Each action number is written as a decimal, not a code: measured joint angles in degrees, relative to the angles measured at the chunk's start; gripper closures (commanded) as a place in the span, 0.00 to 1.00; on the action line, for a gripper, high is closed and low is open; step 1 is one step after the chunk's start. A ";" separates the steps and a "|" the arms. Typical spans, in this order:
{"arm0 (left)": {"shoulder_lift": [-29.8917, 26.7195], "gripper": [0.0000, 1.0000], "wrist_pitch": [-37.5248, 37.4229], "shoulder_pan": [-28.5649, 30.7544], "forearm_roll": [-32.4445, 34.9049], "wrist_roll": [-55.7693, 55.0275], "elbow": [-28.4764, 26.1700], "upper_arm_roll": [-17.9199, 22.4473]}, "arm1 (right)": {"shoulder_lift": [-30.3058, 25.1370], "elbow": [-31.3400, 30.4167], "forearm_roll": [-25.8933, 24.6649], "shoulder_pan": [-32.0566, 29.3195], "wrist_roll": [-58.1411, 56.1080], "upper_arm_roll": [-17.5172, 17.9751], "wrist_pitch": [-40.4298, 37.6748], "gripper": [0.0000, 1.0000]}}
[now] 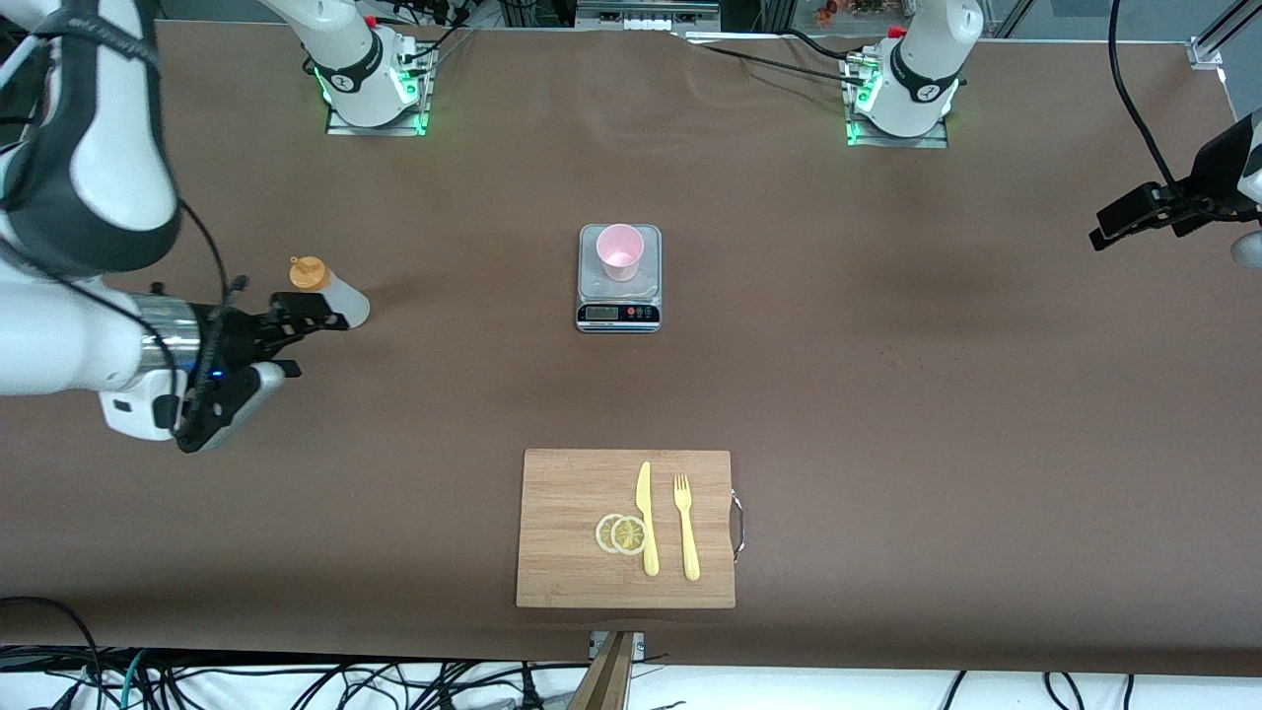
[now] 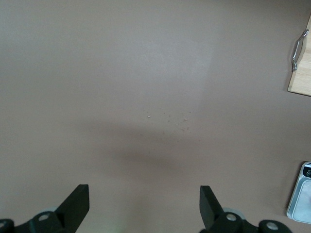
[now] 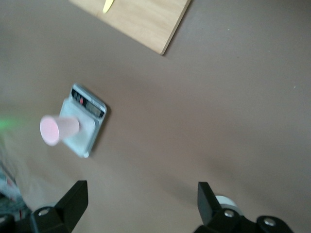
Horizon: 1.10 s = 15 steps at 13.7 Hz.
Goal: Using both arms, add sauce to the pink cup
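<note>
The brown table (image 1: 887, 394) fills nearly the whole front view. At the lower centre of that frame lies a wooden cutting board (image 1: 572, 552), carrying two lemon slices (image 1: 621, 533), a yellow knife (image 1: 646, 518) and a yellow fork (image 1: 686, 528), the last two lying side by side with their tips toward the top of the frame. At the frame's centre, a little above the middle, sits a small grey kitchen scale (image 1: 618, 301), display edge toward the board, with the pink cup (image 1: 619, 251) standing upright on its platform, mouth up.

The right arm enters from the left edge of the frame, and the right gripper (image 1: 314, 320) is high above the table, clear of the sauce (image 1: 330, 291) bottle in the middle left. The bottle stands upright (it only looks tilted from this high camera), its long axis vertical and its orange cap pointing up. The fingers are spread wide in the right wrist view.

The left gripper (image 1: 1134, 219) hangs at the upper right edge over bare table, waiting, its fingers (image 2: 77, 204) wide apart and holding nothing.
</note>
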 measured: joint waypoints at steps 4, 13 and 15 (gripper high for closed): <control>-0.01 0.00 -0.02 0.00 0.00 0.00 0.00 0.00 | -4.76 -6.29 -2.51 0.46 12.52 3.12 3.21 0.00; -0.01 0.00 -0.08 -0.01 0.00 0.00 0.00 -0.06 | -11.65 -14.34 -7.33 -5.69 0.00 2.36 6.71 0.00; -0.01 0.00 -0.08 -0.02 0.00 0.00 0.00 -0.07 | -11.72 -14.42 -7.34 -6.72 -2.93 1.66 8.13 0.00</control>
